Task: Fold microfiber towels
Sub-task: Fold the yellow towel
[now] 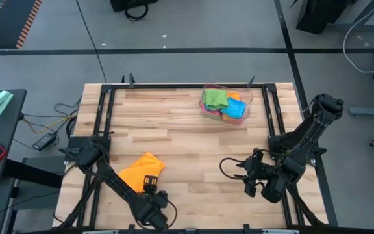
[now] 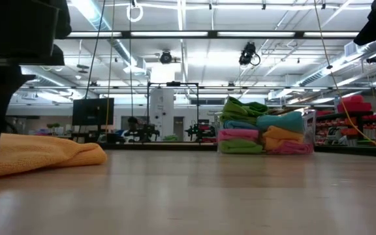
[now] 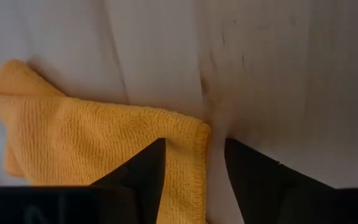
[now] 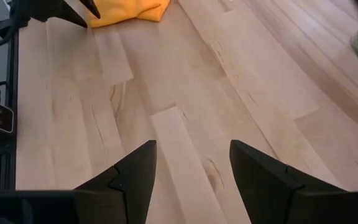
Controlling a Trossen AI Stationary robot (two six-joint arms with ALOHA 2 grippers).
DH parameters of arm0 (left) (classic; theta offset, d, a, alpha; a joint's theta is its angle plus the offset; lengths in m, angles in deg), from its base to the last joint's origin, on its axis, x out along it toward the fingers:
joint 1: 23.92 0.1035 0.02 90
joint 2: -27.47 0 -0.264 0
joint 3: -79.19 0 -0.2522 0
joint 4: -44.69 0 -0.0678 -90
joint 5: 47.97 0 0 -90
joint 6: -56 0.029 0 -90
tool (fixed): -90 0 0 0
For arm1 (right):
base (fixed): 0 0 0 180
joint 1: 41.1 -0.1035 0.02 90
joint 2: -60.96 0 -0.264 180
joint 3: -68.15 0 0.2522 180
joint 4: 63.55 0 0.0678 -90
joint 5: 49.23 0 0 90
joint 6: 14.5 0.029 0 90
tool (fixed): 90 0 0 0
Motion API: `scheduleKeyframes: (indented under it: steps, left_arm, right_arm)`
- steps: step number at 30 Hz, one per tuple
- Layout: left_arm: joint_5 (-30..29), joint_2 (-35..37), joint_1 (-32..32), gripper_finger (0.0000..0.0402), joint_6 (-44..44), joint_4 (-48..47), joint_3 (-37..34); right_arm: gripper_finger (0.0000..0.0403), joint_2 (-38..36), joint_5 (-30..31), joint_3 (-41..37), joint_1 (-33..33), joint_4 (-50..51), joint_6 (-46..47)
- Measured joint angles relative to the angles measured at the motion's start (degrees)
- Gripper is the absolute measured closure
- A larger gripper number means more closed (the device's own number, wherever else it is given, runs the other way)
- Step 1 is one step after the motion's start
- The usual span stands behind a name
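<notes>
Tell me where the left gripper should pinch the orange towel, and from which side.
Probably the hemmed corner of the orange towel nearest the left gripper. In the left wrist view that corner lies flat on the wooden table, single layer, between the open fingers, one finger already over the cloth. Come straight down from above; the far end is bunched and would gather extra folds.
</notes>
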Motion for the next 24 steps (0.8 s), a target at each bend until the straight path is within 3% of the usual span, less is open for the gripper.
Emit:
scheduleKeyframes:
  steps: [6, 14, 18, 24]
  left_arm:
    - [-4.13, -0.70, -0.85, 0.0264, -4.41, -1.12, 0.06]
    - [-7.59, -2.23, -1.23, 0.0388, -2.70, -1.10, -0.05]
    - [-7.32, -0.41, -0.77, 0.0392, -1.22, -1.18, 0.68]
    - [-7.37, 7.84, 1.83, 0.0395, 0.05, -1.90, 1.44]
  right_arm:
    - [0.0190, 0.00, 0.02, 0.00, 0.00, -0.77, -0.54]
    - [0.0190, 0.00, 1.46, 0.00, 0.26, -4.59, -4.97]
    - [0.0190, 0.00, 1.46, 0.00, 0.77, -4.82, -5.46]
    - [0.0190, 1.19, 1.51, -0.02, 2.63, -8.64, -10.89]
